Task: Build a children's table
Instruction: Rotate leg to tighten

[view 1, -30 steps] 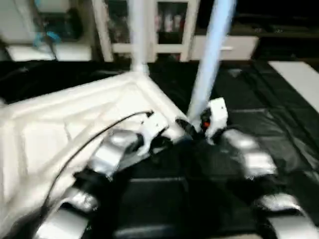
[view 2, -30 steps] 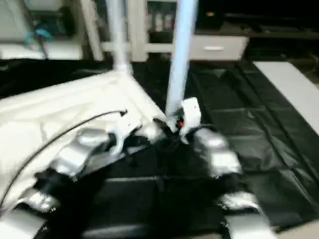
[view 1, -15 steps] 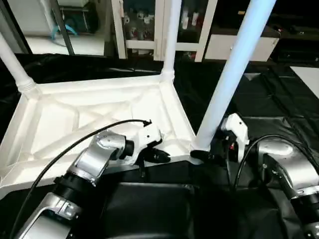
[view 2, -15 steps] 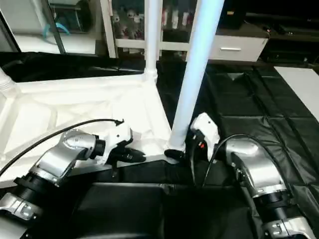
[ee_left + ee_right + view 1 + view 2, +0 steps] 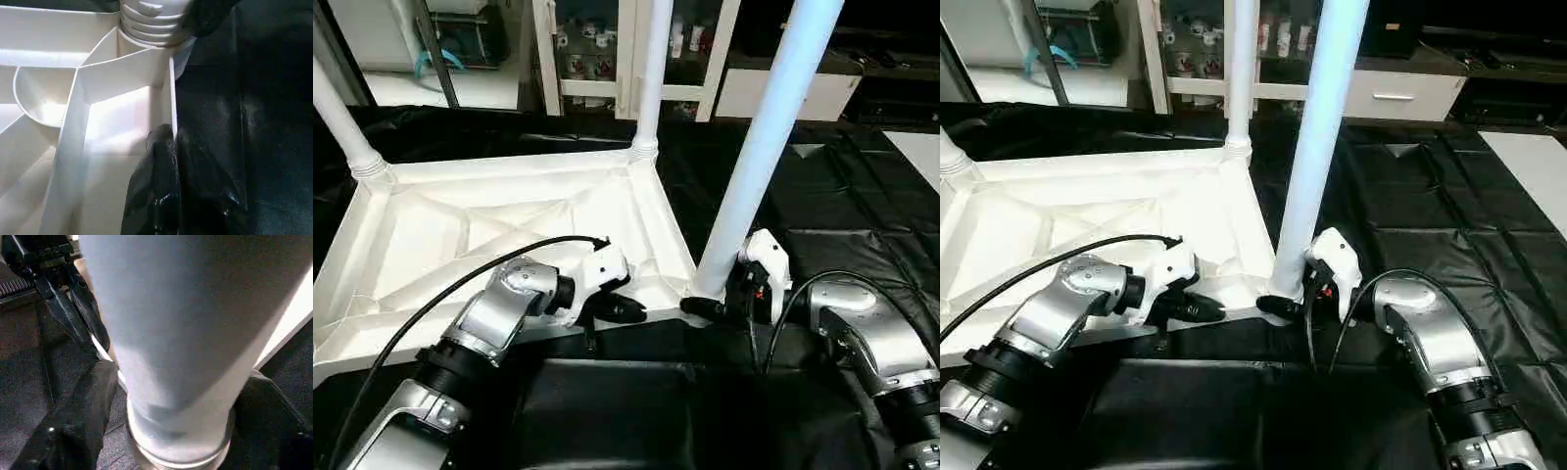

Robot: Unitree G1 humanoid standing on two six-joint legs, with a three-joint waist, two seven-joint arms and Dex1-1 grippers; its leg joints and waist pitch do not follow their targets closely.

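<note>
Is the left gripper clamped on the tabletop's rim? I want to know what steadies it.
Yes: the left gripper is shut on the thin rim of the white tabletop.

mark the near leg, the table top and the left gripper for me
near leg (image 5: 759,157), left eye view, mid shaft.
table top (image 5: 431,230), left eye view, ribbed underside.
left gripper (image 5: 631,311), left eye view, black fingertips at the top's near rim.

We seem to be in a lab or demo room fitted out like a home. Beyond the far edge of the black-covered work table (image 5: 842,206) stands a white glass-door cabinet (image 5: 607,49) with small items on its shelves, a low white drawer unit (image 5: 1400,93) beside it, and pale flooring (image 5: 460,88) behind a dark metal stand (image 5: 435,54).
</note>
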